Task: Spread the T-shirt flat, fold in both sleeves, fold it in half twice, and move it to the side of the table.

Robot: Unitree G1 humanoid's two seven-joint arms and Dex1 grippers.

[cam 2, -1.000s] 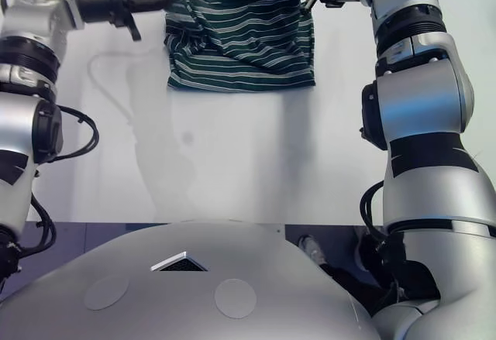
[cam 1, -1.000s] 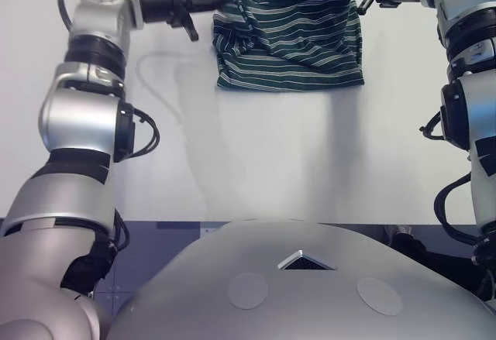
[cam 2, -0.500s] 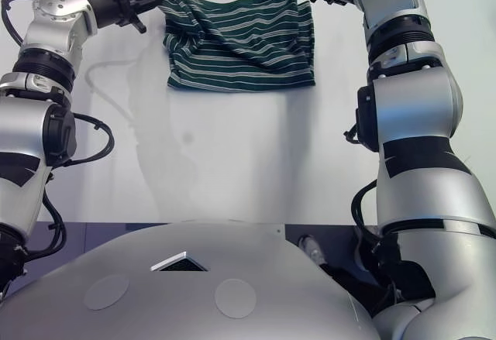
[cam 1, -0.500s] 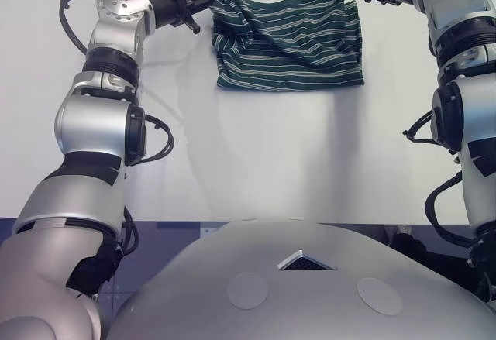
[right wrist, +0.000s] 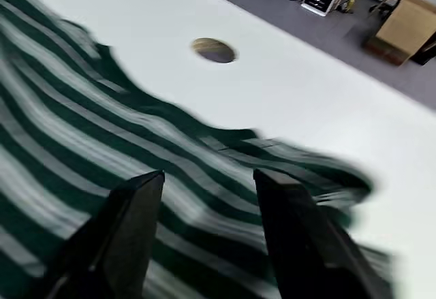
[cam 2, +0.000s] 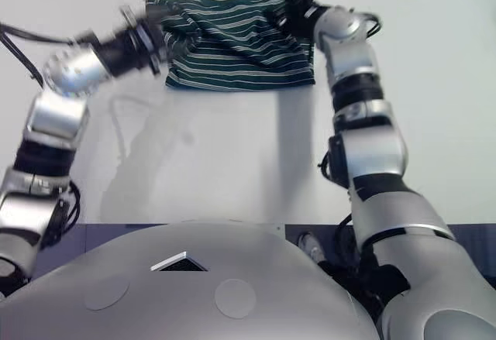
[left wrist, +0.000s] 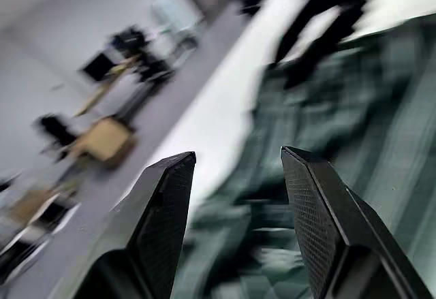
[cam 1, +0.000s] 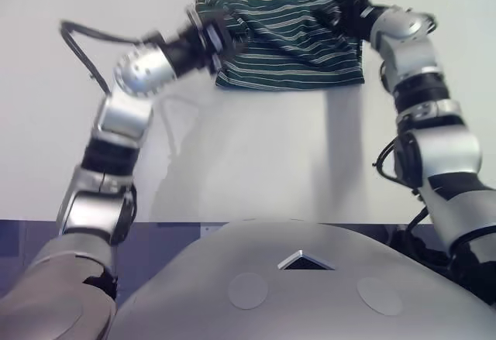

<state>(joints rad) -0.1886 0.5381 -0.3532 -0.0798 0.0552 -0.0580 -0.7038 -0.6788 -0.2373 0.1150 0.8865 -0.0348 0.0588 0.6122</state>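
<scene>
Your T-shirt (cam 1: 291,46) lies at 12 o'clock on the table (cam 1: 256,170), close to the far edge. It is dark green with thin white stripes. It is not flat. The side at 9 o'clock is bunched up in deep wrinkles, and the side at 3 o'clock lies smoother. The near edge is nearly straight, so the whole thing looks like a rough box shape. You cannot make out the sleeves in the folds.

Your left gripper (left wrist: 237,153) is at the shirt's 9 o'clock side, over the bunched part. Its fingers (left wrist: 167,197) are spread apart, with the cloth showing blurry past them. Your right gripper (right wrist: 208,175) is at the shirt's 1 o'clock corner. Its fingers (right wrist: 133,224) are spread apart too, just above the stripes.

A small round hole goes through the table just past the shirt, toward 12 o'clock. Beyond the table a brown box (right wrist: 409,23) stands on the grey floor.

The table is white, smooth and flat. The shirt looks soft and floppy. The fingers are black and hard, with a bumpy grid on the inner faces.
</scene>
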